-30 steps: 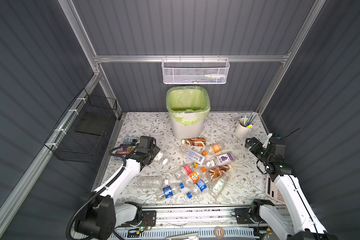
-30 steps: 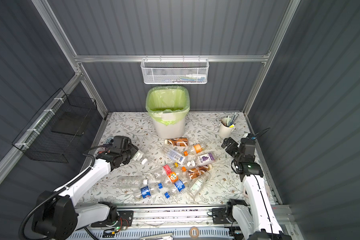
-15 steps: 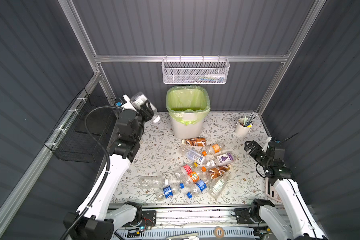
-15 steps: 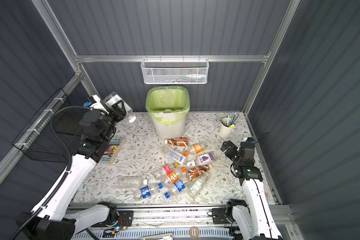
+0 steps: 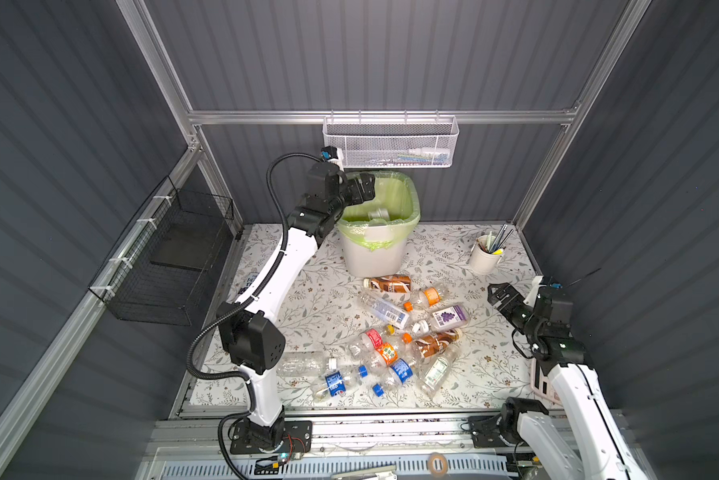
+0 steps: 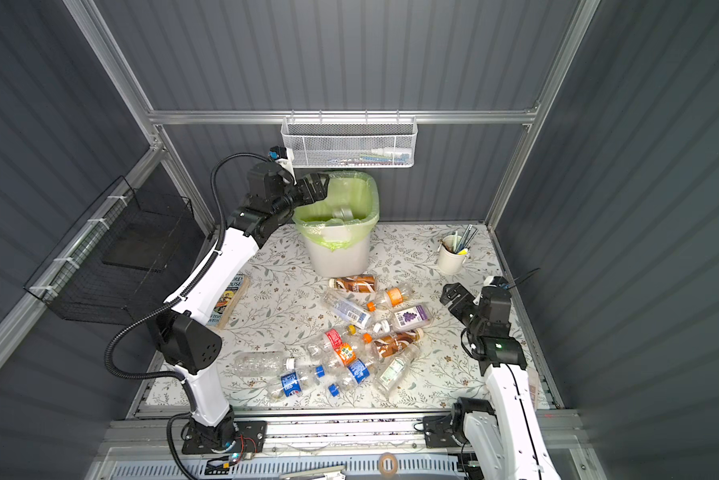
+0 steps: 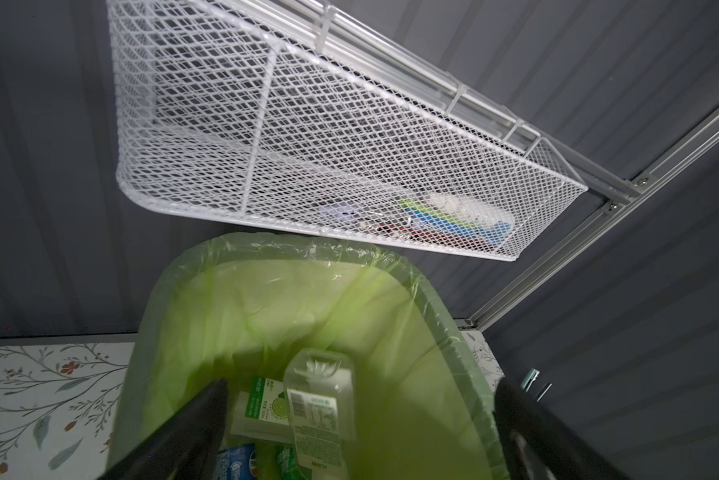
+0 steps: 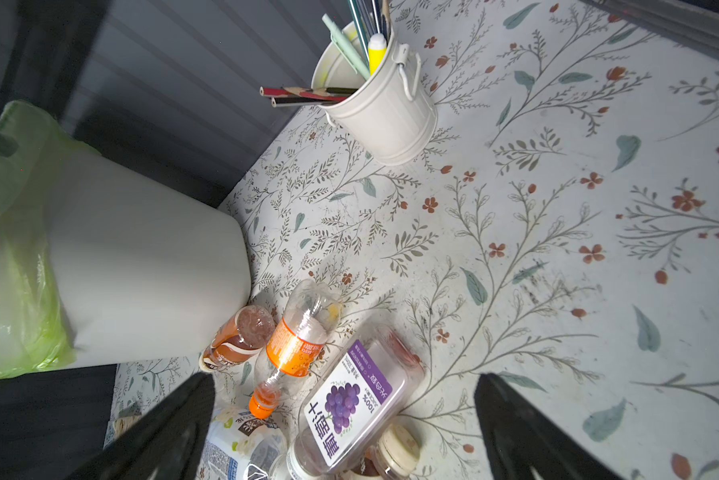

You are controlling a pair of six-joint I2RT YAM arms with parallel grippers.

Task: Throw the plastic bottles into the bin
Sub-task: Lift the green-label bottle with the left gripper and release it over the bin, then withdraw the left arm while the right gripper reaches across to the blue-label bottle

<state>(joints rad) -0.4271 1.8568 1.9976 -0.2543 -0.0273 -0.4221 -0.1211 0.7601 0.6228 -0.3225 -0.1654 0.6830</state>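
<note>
The white bin [image 5: 374, 257] with its green bag stands at the back of the table. My left gripper [image 5: 364, 187] hangs open over its left rim. In the left wrist view a clear bottle [image 7: 320, 411] shows blurred between the open fingers, down inside the bin [image 7: 445, 332] on top of other bottles. Several plastic bottles [image 5: 391, 353] lie in a heap in front of the bin. My right gripper [image 5: 500, 293] is open and empty, low to the right of the heap; the purple grape-label bottle [image 8: 349, 407] lies below its fingers.
A white cup of pens [image 5: 486, 257] stands at the back right. A white mesh basket [image 5: 391, 145] hangs on the back wall just above the bin. A black wire basket [image 5: 171, 274] hangs on the left wall. A book [image 6: 229, 299] lies at the left edge.
The left arm swung from the left wall to above the bin, opened and let go of its bottle, which has dropped into the bin. The right arm barely moved.
</note>
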